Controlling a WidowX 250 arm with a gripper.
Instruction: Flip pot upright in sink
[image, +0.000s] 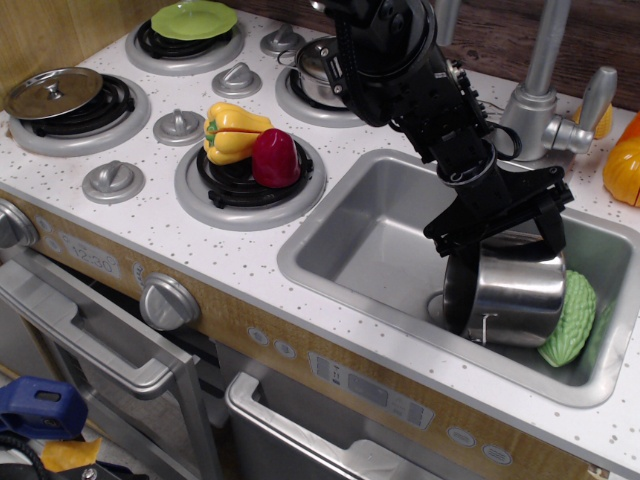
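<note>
A black robot hand (505, 232) straddles the rim of the tall shiny stainless-steel pot (510, 295), fingers pinching it from above, in the grey-silver rectangular sink (375, 235); the pot's long axis looks nearly horizontal, touching a bumpy green gourd (572, 318).

White speckled countertop (230, 265) with a recessed sink (345, 240) as the landmark. Left of the sink: the nearest burner (205, 190) bears a yellow pepper (232, 131) and a red pepper (274, 158). Farther left, a burner carries a steel lid (53, 93). Behind the sink stands the faucet (540, 90).
</note>
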